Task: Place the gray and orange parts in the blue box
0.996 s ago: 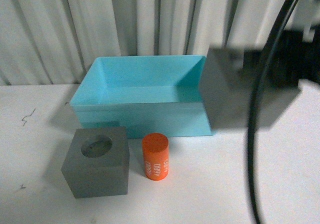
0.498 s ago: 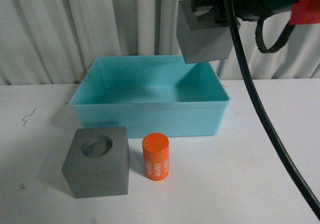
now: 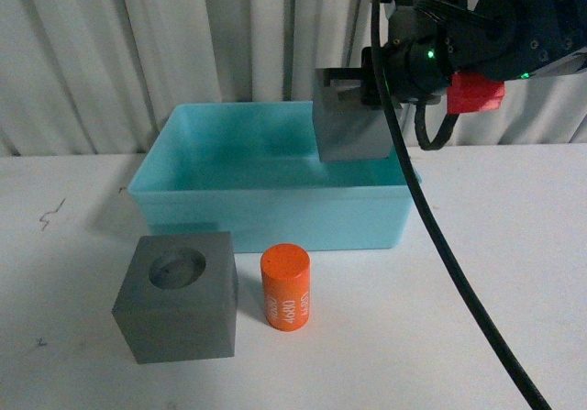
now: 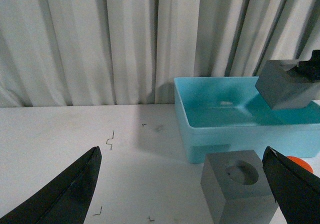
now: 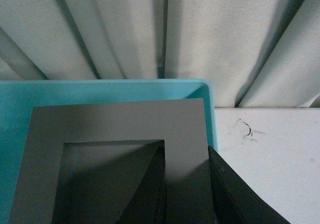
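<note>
1. The right claw (image 3: 359, 82) is clamped on the square-recess cube (image 3: 353, 130). In the right wrist view one finger (image 5: 232, 196) lies against the cube's outer side, and a dark shape sits inside the recess, so one wall of the cube (image 5: 120, 119) is pinched between them.
2. That cube hangs over the right end of the box (image 3: 275, 217), clear of the table (image 3: 477, 291) and slightly tilted. Whether its lower edge is below the rim I cannot tell.
3. The left wrist view shows the same cube (image 4: 287, 88) in the air over the far right part of the box (image 4: 235, 139).
4. The left claw (image 4: 182, 194) is spread wide and holds nothing: its two dark fingers (image 4: 70, 194) sit at opposite edges of its own view. It does not show in the front view.
5. The round-recess cube (image 3: 179, 309) stands on the table in front of the box's left half, recess up, near the front wall but not touching it.
6. The cylinder (image 3: 286, 288) stands upright just to the right of that cube, with a small gap between them and its white lettering facing the camera.
7. In the left wrist view, the round-recess cube (image 4: 240, 191) lies between the open fingers, and only the top of the cylinder (image 4: 299, 163) peeks out behind one.
8. A black cable (image 3: 440, 245) sweeps down from the right arm across the box's right end and the table.
9. A pale pleated curtain (image 3: 138, 52) fills the background.
</note>
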### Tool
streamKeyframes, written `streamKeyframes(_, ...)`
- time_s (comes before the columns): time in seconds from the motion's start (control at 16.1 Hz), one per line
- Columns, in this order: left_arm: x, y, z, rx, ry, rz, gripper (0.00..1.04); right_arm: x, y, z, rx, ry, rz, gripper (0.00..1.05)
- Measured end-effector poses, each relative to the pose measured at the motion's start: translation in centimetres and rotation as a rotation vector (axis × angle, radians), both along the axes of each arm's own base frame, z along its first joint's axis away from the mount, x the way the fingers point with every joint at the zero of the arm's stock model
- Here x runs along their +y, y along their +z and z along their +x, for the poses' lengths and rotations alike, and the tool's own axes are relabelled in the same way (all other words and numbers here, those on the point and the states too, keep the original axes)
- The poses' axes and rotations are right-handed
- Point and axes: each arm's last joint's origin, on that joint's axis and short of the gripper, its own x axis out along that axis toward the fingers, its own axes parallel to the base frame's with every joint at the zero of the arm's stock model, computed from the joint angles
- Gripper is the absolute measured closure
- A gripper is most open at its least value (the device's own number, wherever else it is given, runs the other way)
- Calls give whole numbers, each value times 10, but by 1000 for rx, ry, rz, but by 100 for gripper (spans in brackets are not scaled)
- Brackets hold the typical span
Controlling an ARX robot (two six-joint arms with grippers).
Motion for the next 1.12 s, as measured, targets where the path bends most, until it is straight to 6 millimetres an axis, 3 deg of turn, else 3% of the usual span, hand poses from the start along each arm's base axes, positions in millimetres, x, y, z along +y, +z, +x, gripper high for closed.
streamKeyframes(0.37,0,0,0,0,0,0,7,16,8,3,-24,-6,29,86)
streamKeyframes(0.75,0,0,0,0,0,0,7,14,-29,6,64,-59,2,86)
streamKeyframes(0.81,0,0,0,0,0,0,7,14,-29,6,67,-56,3,79)
streamKeyframes(1.12,0,0,0,0,0,0,7,11,-26,3,32,-90,22,22)
